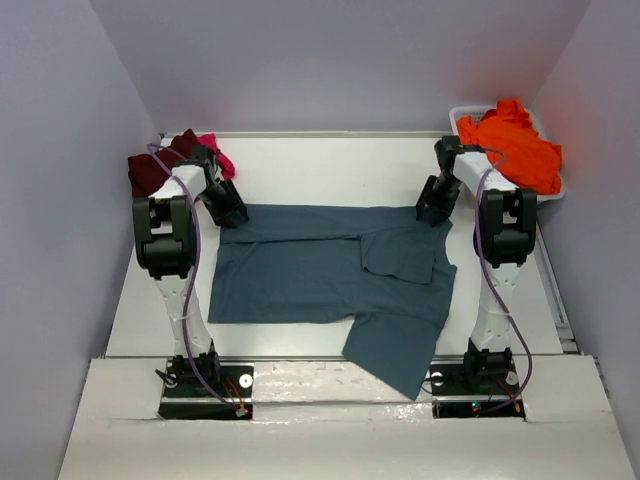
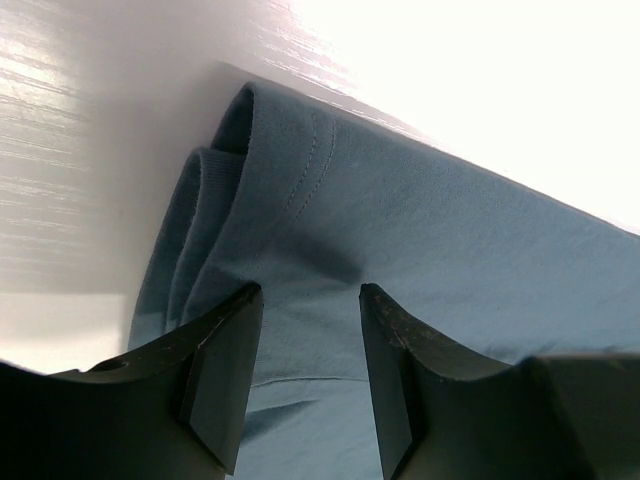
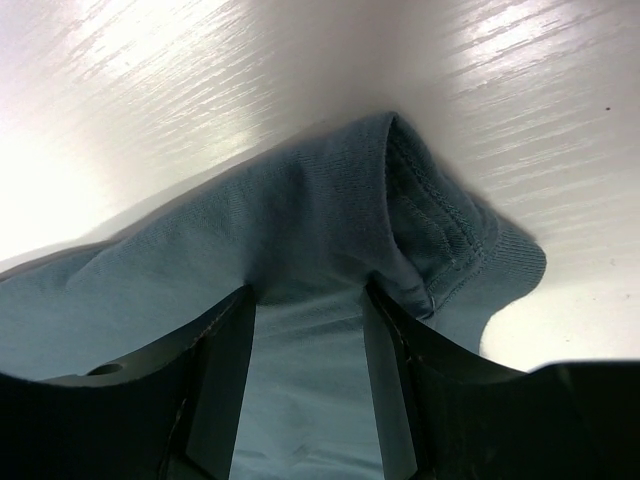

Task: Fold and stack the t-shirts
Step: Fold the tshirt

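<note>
Top external view, with slate teal-blue t-shirt [image 1: 330, 275] spread flat between left gripper [image 1: 228, 212] and right gripper [image 1: 435, 212], far corners lying between each one's part-open fingers, not visibly clamped; maroon t-shirt [image 1: 150, 172] and pink t-shirt [image 1: 222, 158] behind left gripper, orange t-shirt [image 1: 515, 148] in tub [image 1: 458, 112] behind right.

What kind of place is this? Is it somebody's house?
Probably a robot practice booth, not a house: plain walls box in a white table, a left arm and a right arm are bolted at its near edge, and a teal-blue t-shirt lies spread between them.
</note>
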Controlling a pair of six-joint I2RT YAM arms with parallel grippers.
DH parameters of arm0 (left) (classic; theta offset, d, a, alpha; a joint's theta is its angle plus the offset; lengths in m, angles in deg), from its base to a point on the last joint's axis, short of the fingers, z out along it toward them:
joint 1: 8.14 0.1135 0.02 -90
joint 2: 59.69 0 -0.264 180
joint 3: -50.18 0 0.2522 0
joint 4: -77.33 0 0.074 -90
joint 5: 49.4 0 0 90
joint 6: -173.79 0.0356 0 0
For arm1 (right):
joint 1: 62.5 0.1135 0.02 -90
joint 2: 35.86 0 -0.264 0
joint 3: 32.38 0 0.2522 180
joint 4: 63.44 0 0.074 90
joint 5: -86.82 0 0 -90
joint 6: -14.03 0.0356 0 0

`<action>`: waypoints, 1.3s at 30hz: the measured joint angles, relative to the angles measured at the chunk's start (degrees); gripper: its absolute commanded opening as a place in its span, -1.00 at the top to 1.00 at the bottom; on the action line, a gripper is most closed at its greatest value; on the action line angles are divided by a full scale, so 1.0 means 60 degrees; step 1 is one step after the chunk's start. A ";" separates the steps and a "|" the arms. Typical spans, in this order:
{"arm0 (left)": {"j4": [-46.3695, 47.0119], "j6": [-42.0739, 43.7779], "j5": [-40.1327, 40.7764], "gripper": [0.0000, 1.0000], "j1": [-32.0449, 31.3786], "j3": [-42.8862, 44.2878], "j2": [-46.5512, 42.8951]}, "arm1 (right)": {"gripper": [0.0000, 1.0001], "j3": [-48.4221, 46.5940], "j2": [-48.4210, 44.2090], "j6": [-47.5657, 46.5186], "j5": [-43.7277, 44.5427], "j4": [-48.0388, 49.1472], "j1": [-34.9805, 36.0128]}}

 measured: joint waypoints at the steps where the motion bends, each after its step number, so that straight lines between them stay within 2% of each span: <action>1: 0.0018 -0.0004 0.0000 -0.15 0.0004 -0.0015 -0.0007 | -0.06 -0.0004 0.0000 -0.0018 0.0087 -0.0040 0.0015; 9: -0.0055 0.0011 0.0015 -0.15 0.0022 0.0098 0.0015 | -0.06 -0.0958 0.0594 -0.0153 0.0149 -0.0707 0.0018; 22: -0.0856 0.0131 0.0029 -0.15 0.0113 0.2565 0.1453 | -0.07 -0.4022 0.2328 -0.0499 -0.0339 -0.2033 -0.0113; 32: -0.1209 0.0189 0.0091 -0.15 0.0066 0.4758 0.2699 | -0.10 -0.5162 0.2922 -0.0619 -0.0539 -0.1934 -0.0124; 39: -0.0998 0.0168 0.0106 -0.19 0.0029 0.5257 0.2991 | -0.15 -0.5635 0.3129 -0.0641 -0.0576 -0.1257 -0.0135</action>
